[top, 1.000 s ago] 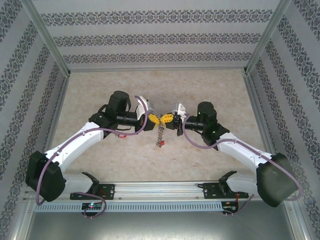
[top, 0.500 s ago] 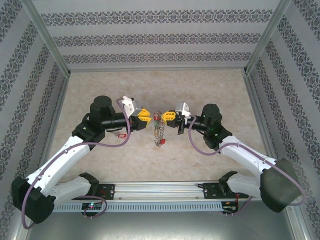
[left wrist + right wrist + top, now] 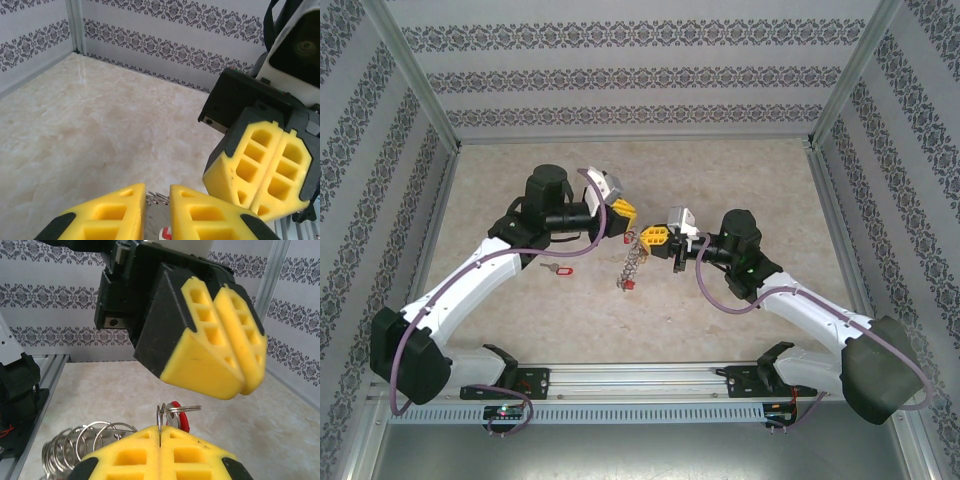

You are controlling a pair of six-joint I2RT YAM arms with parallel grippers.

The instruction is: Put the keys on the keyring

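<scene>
The keyring [image 3: 633, 262], a string of grey wire loops, hangs from my right gripper [image 3: 653, 237] at the table's middle, with a red-tagged key [image 3: 629, 286] at its lower end. In the right wrist view my right gripper [image 3: 160, 432] is shut on one loop, with more loops [image 3: 85, 442] at the left and a red-tagged key [image 3: 179, 421] just beyond the tips. My left gripper [image 3: 625, 215] hovers close above and to the left. In the left wrist view its fingers [image 3: 157, 189] stand a narrow gap apart, with loops [image 3: 159, 199] showing below the gap and nothing between them.
A loose key with a red tag [image 3: 557, 270] lies on the beige table under my left forearm. Patterned walls close the table [image 3: 740, 180] on three sides. A metal rail [image 3: 640, 380] with the arm bases runs along the near edge.
My left gripper drew back to the left, then returned to sit just above the right gripper's tips. The keyring's hanging end has swung left. The right gripper has kept its grip.
</scene>
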